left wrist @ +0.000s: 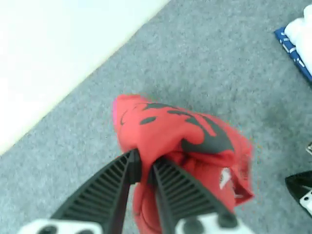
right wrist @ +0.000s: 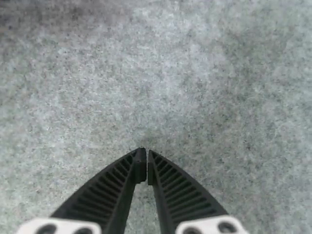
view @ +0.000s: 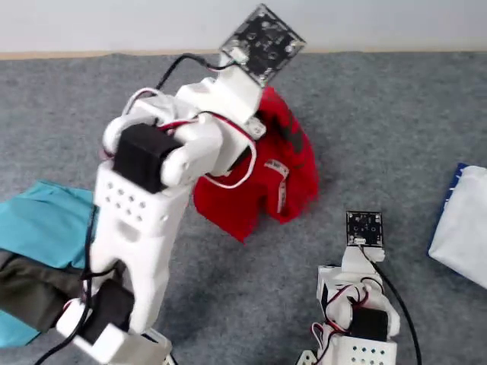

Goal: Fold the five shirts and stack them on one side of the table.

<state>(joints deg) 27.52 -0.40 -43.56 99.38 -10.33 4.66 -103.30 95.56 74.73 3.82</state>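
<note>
A red shirt (view: 285, 179) with a black print hangs bunched above the grey felt table, lifted by my left gripper (left wrist: 145, 168), which is shut on a fold of the red shirt (left wrist: 195, 141). In the high view the left arm (view: 152, 220) reaches over the middle of the table and hides the pinch. My right gripper (right wrist: 143, 165) is shut with nothing in it, pointing down at bare felt near the front edge, where the right arm (view: 358, 312) sits low.
A teal shirt (view: 38, 220) lies over a dark olive one (view: 30, 285) at the left edge. A white shirt (view: 466, 224) over a blue one (view: 454, 182) lies at the right edge. A pale wall runs along the back.
</note>
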